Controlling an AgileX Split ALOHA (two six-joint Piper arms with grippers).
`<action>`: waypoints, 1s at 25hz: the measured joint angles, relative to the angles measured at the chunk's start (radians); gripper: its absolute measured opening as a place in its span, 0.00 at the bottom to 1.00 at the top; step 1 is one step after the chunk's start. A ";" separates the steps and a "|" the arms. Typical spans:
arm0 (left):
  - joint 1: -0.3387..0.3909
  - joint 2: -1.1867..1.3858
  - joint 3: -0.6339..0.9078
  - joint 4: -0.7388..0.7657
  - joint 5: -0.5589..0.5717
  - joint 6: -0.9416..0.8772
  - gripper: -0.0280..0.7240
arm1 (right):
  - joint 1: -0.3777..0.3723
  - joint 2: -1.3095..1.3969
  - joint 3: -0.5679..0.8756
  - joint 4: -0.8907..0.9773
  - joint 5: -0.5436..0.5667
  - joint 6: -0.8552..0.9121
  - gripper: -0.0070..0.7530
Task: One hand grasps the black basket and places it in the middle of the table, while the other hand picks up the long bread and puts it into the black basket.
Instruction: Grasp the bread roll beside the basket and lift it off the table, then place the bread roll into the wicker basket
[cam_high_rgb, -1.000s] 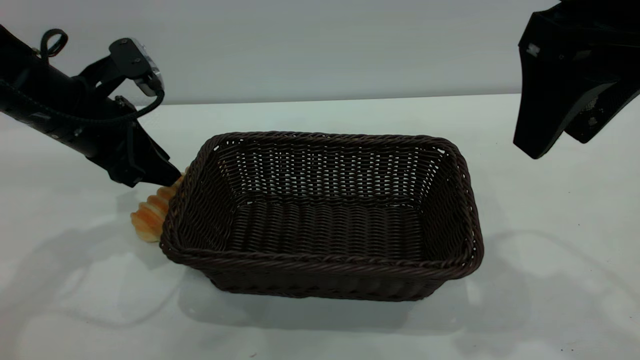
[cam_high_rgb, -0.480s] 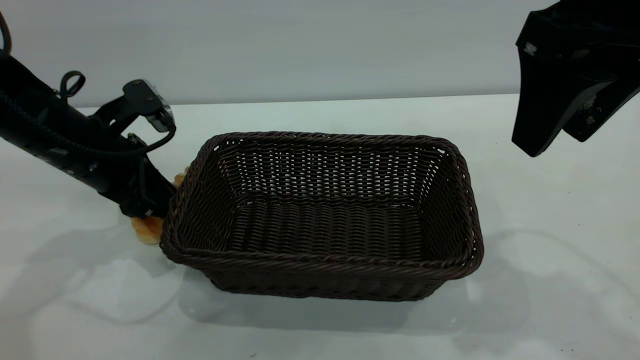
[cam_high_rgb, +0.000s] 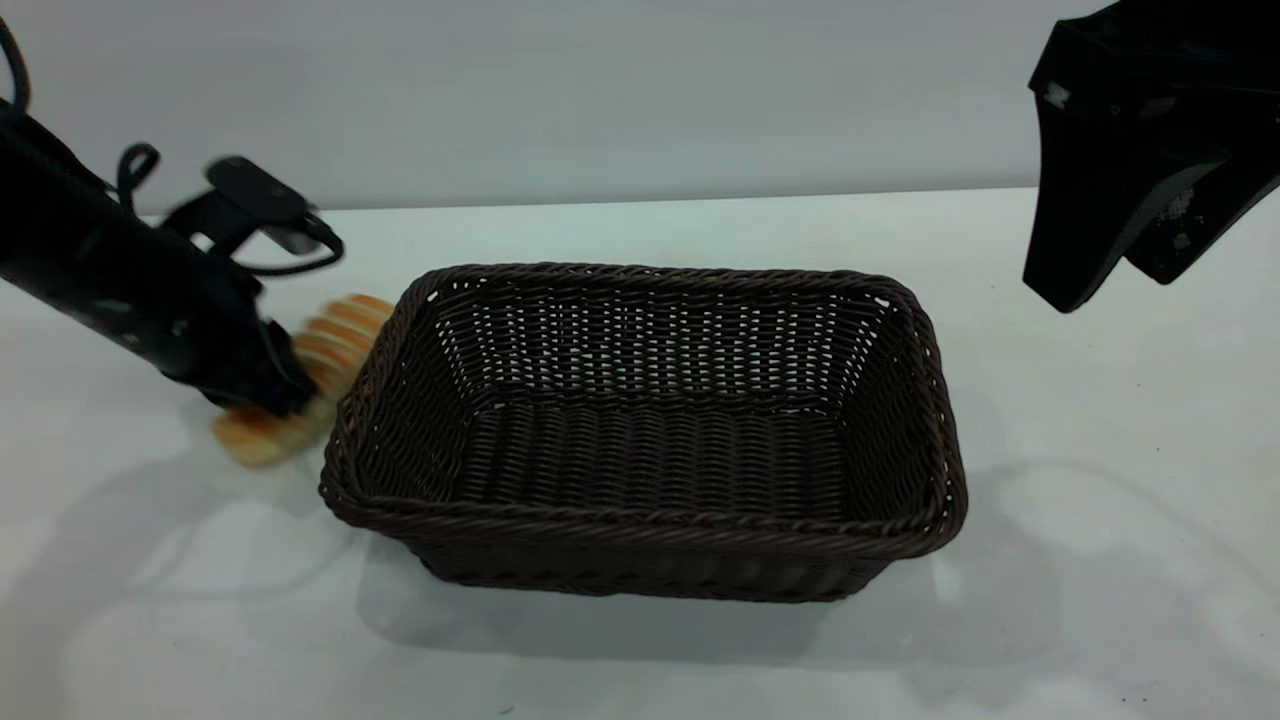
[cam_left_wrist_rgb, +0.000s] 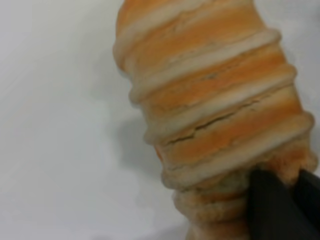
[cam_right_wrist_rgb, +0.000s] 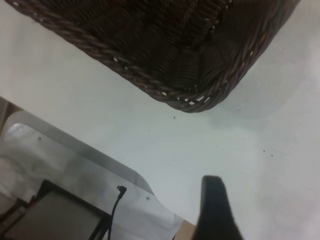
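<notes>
Desk (cam_high_rgb: 640, 230) carries the black basket (cam_high_rgb: 650, 430), sitting mid-desk and empty. Right gripper (cam_high_rgb: 1100, 260) parked high at 2 o'clock of the basket, fingers apart, holding nothing. Left gripper (cam_high_rgb: 262, 392) at 9 o'clock, fingers closed on the long bread's (cam_high_rgb: 330, 335) near end, just beside the basket rim. Step in hand looks like the bread pickup. Next: lift over the rim, carry toward 3 o'clock, release inside.

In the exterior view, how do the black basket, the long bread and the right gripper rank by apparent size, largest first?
1. black basket
2. right gripper, though it looks nearer the camera, so its true size is unsure
3. long bread, partly hidden by the left gripper
</notes>
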 joint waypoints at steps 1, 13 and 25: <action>0.001 -0.015 0.000 0.001 -0.039 -0.013 0.11 | 0.000 0.000 0.000 0.000 0.000 0.000 0.74; 0.004 -0.347 0.000 -0.028 0.483 -0.071 0.10 | 0.000 0.000 0.000 -0.001 -0.009 0.005 0.74; -0.087 -0.340 0.000 0.358 0.723 -0.482 0.09 | 0.000 0.000 0.000 -0.001 -0.019 0.007 0.74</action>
